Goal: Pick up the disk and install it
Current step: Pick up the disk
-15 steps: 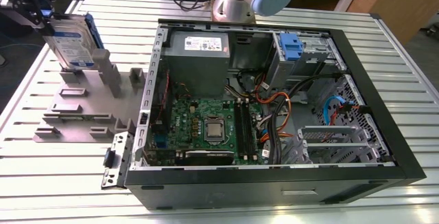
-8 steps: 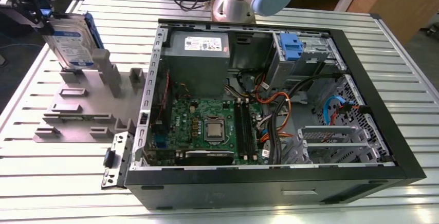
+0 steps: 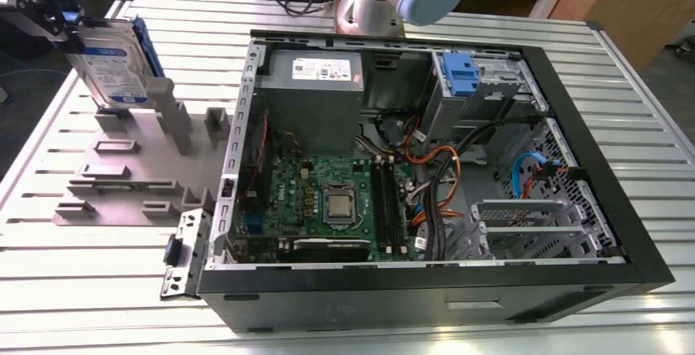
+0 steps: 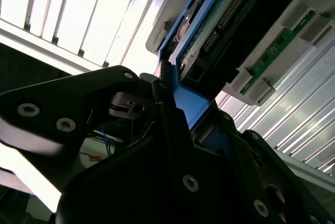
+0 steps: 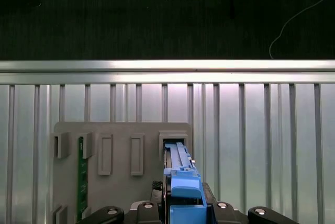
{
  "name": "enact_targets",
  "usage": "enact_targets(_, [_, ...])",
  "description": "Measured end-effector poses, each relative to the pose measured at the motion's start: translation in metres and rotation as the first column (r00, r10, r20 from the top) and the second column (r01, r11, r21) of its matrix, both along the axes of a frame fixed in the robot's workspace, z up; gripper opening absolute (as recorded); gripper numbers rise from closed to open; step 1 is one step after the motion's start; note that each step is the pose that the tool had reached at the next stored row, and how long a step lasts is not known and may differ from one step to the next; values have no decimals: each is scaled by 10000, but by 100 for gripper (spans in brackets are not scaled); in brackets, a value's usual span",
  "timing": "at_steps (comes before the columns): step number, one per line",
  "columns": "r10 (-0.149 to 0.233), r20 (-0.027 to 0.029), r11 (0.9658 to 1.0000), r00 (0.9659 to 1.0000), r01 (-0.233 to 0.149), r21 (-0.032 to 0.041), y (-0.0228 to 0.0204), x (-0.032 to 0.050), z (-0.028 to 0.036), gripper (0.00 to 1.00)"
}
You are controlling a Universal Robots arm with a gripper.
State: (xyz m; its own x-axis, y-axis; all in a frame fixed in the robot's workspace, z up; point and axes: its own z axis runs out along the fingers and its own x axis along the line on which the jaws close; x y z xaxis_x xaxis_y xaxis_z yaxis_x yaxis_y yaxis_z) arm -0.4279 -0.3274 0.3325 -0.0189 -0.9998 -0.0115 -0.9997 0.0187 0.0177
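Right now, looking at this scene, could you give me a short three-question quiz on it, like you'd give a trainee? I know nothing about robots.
1. True or false: the disk already sits inside the computer case.
2. What is the gripper clamped on? A) the disk's blue-framed edge B) a loose orange cable C) a memory stick
3. Fill in: in the exterior view, the grey fixture plate lies on the table at the case's ____ side.

Key: 1 false, the disk stands on edge over the grey fixture plate, outside the case. 2 A. 3 left.
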Motion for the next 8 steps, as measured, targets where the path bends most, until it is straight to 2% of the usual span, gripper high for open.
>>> enact_targets(8, [0, 0, 10000, 10000, 0, -17, 0, 0, 22, 36])
